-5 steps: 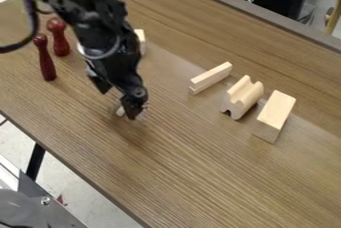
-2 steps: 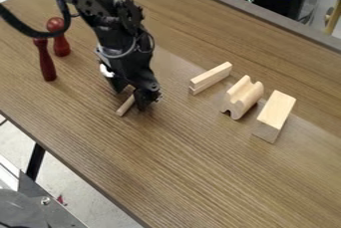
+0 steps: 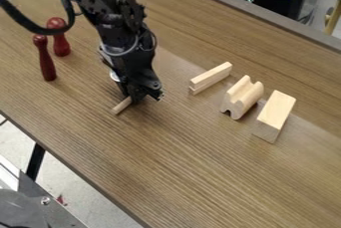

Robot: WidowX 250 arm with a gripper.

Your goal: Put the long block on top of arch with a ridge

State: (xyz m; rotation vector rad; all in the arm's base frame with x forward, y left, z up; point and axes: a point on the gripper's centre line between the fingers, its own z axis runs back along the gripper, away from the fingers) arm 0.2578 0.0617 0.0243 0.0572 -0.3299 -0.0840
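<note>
The black gripper is low over the table, left of the wooden blocks. Its fingers are shut on a narrow, pale wooden long block, whose near end sticks out toward the lower left; the far end is hidden by the fingers. Right of centre stands the arch with a ridge, a pale wooden block with a grooved, wavy top and a dark arched opening at its near lower end. Nothing lies on top of it.
A thin, stepped wooden block lies left of the arch, and a thick wooden block right of it. Two dark red pins stand at the left on the brown table. Its near edge runs diagonally at lower left.
The gripper first moved right and a little up in the view, standing open around the narrow block; its fingers have since come together on it. The block's exposed end has shifted slightly left.
</note>
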